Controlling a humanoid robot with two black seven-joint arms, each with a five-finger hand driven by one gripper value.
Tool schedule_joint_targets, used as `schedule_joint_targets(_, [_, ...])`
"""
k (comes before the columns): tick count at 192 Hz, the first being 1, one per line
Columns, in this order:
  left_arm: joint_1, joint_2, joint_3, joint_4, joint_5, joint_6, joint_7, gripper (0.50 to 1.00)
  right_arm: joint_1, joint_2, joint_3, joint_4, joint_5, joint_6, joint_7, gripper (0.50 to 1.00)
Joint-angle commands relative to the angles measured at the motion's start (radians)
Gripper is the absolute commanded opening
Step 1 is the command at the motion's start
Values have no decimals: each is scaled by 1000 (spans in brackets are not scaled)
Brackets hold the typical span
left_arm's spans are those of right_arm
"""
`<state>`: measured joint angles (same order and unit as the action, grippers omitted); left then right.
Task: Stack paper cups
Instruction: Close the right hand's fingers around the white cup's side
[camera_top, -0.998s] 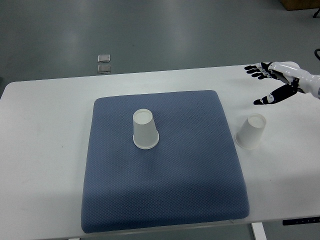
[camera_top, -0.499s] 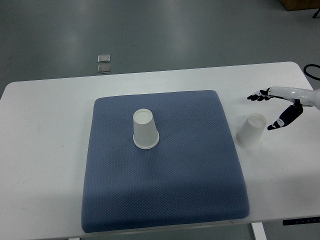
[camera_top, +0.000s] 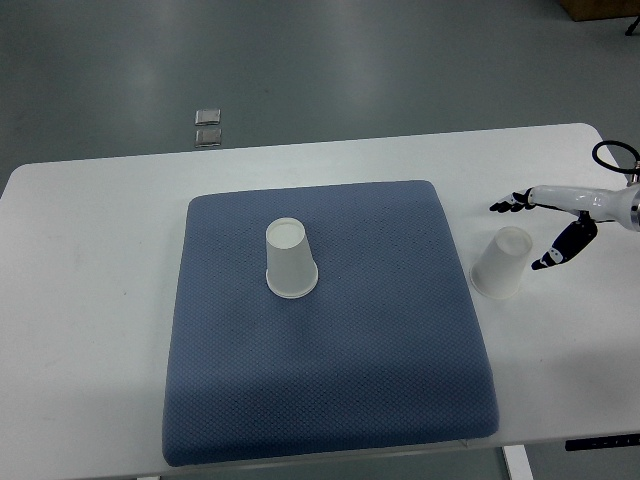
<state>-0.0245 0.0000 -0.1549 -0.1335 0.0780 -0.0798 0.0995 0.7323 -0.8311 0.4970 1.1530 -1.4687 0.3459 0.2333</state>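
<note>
While one paper cup (camera_top: 291, 259) sits upside down on the blue mat (camera_top: 330, 400), a little left of centre in the frame, the second cup (camera_top: 502, 263) stands upside down too, off the mat on the bare white table (camera_top: 90, 300), just beside the mat's right edge. That second cup leans slightly in the picture, its wide mouth down towards the lower left, its flat base up and to the right.

Now look at the right hand (camera_top: 545, 228), reaching in from the right edge of the frame on its white arm. It is spread wide and holds nothing. The dark fingers (camera_top: 510, 205) stretch out to the left above the cup's upper side, and the thumb (camera_top: 562, 248) points down at the cup's right, so the cup's base sits near the gap between them. I see no contact; a sliver of table shows between thumb tip and cup.

Up beyond the table, at the upper left of the frame, two small clear squares (camera_top: 208, 127) lie on the grey floor (camera_top: 400, 60).
</note>
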Motion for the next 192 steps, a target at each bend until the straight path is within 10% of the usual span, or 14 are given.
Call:
schedule_joint_targets(1, [0, 0, 0, 0, 0, 0, 0, 1000, 15, 1, -34, -3, -7, -13, 0, 907])
schedule_joint_targets(192, [0, 0, 0, 0, 0, 0, 0, 1000, 29, 44, -66, -47, -56, -41, 3, 770])
